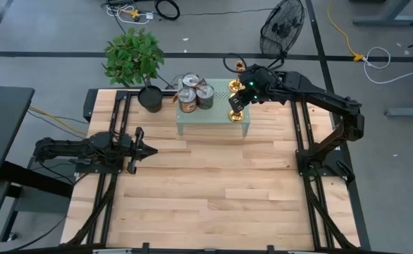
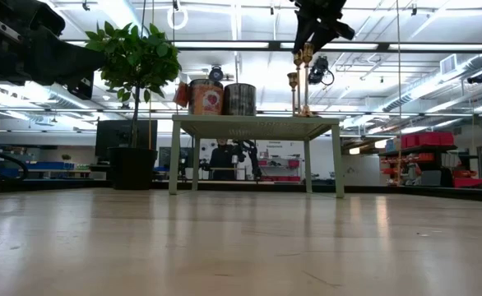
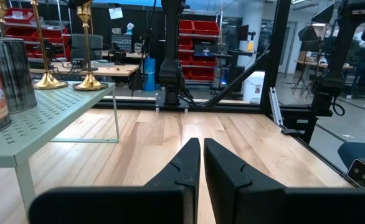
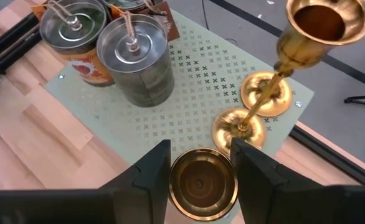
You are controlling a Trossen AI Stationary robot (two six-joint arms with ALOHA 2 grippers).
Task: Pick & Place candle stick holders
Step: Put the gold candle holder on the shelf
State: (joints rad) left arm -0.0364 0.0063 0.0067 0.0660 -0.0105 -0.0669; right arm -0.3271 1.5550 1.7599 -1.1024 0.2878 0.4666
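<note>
At the left of the high view, the left gripper [image 1: 152, 149] is held level well above the bare wooden counter [image 1: 213, 190], its fingers together and empty. Up and to its right stand a potted plant [image 1: 134, 58] and a small green perforated stand [image 1: 217, 113] bearing round tins [image 1: 194, 93]. Right of the tins, the right gripper [image 1: 237, 101] has its fingers clamped on one brass candle stick holder [image 4: 203, 182]; two more holders [image 4: 263, 102] stand just beyond it on the stand's right end.
</note>
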